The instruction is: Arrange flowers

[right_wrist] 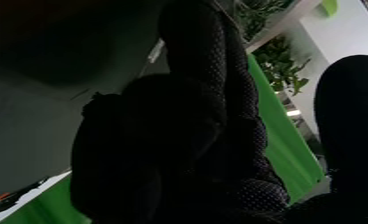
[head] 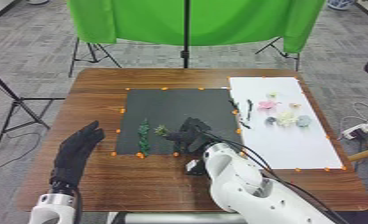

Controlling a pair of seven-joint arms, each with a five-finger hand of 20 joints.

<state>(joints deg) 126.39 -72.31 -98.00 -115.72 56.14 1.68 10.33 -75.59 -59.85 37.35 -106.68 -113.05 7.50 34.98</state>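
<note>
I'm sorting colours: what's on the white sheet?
The white sheet holds a pink flower, pale flowers, and dark sprigs by its left edge. Anything beneath them is hidden.

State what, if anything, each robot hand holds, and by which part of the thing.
The left robot hand holds nothing. Whether the right robot hand grips the light green sprig beside it, and where, cannot be told.

1. You have a brown wooden table point(head: 154, 187) carrying a black sheet point(head: 180, 102) flat on its top.
2. To the right of the black sheet you see a white sheet point(head: 260, 145), which extends both farther and nearer than it.
3. You find small orange tabs point(head: 164, 89) along the black sheet's edges.
</note>
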